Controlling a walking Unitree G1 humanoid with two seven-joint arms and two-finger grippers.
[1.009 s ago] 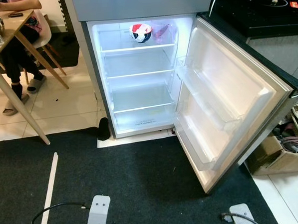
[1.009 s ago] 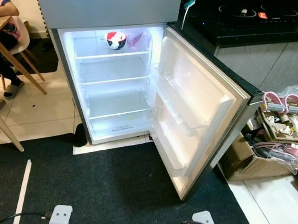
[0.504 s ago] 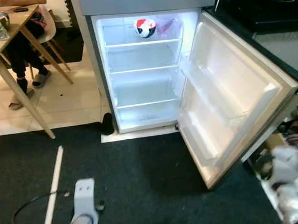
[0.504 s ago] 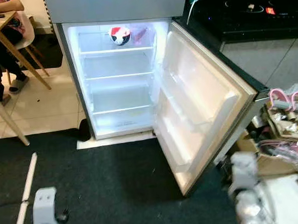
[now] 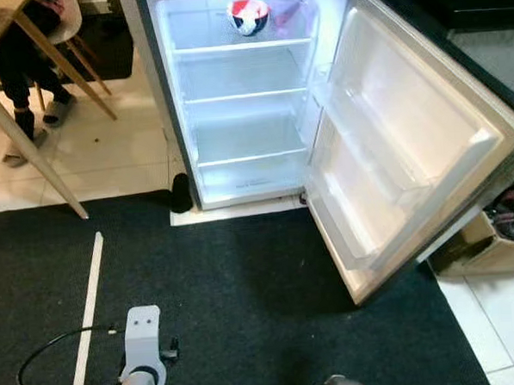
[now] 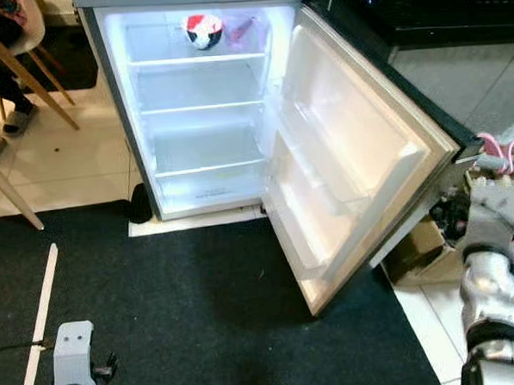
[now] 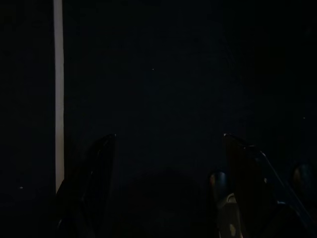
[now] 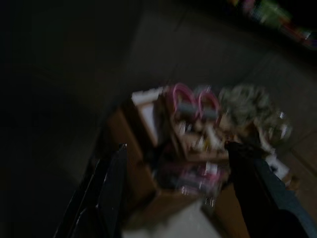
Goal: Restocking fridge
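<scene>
Fridge (image 5: 244,107) in front of me, door (image 5: 410,150) swung wide to my right, light on. Shelves nearly bare: only a red-and-white ball-like item (image 5: 248,14) and a pinkish bag (image 5: 286,14) on the top shelf, door bins look empty. Still, restocking is done as far as I can judge, only the door left to push shut.

Right gripper (image 8: 176,191) raised at my right side, fingers apart, nothing between them, aimed at a cardboard box (image 8: 198,148) of mixed goods with two pink loops on top, just past the door edge. View is blurred, so I can't name the items, probably just clutter beside the fridge. Nothing gripped.

Left gripper (image 7: 166,178) hangs low over the dark mat (image 5: 245,297), fingers apart, empty, white strip (image 7: 58,94) beside it.

A seated person's legs (image 5: 22,75) by a wooden table (image 5: 8,50) at far left, well apart from the fridge
</scene>
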